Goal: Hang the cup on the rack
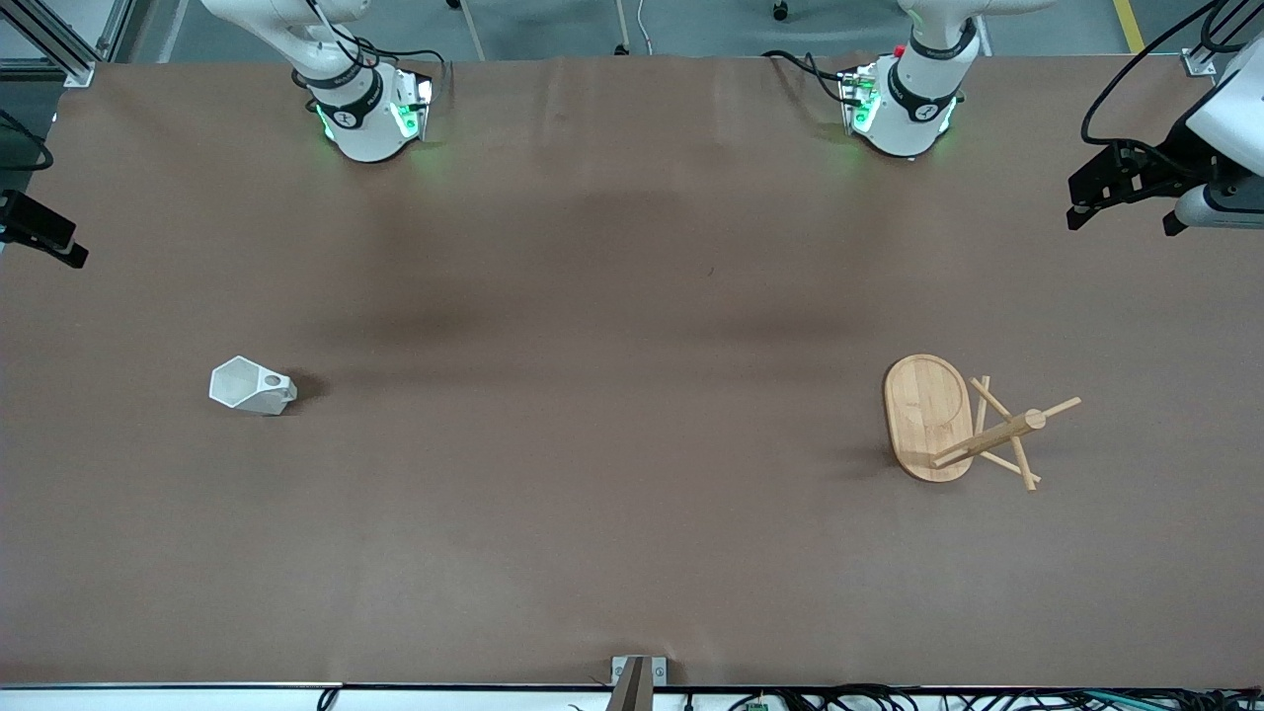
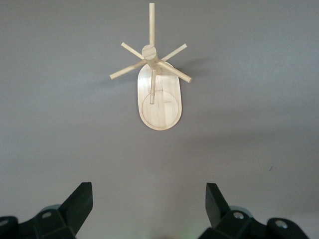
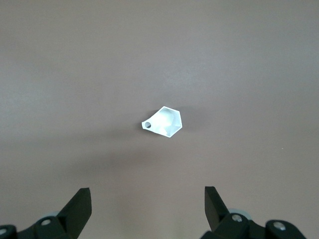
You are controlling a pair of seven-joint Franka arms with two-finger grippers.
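Brown table (image 1: pixel 632 553), white faceted cup (image 1: pixel 252 386), wooden rack (image 1: pixel 963 420) upright

The cup (image 1: pixel 252 385) is plain white, the rack (image 1: pixel 963 423) is pale yellowish wood, and the table (image 1: pixel 592 296) is flat brown.

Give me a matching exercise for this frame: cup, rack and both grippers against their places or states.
Things:
1. cup
2. rack
3. left gripper
4. right gripper

States:
A. open, high over the rack
B. standing at the left arm's end of the table
C. open, high over the cup
D. sitting at the right arm's end of the table

Pairs: 1-D, 2-B, 3-A, 4-C
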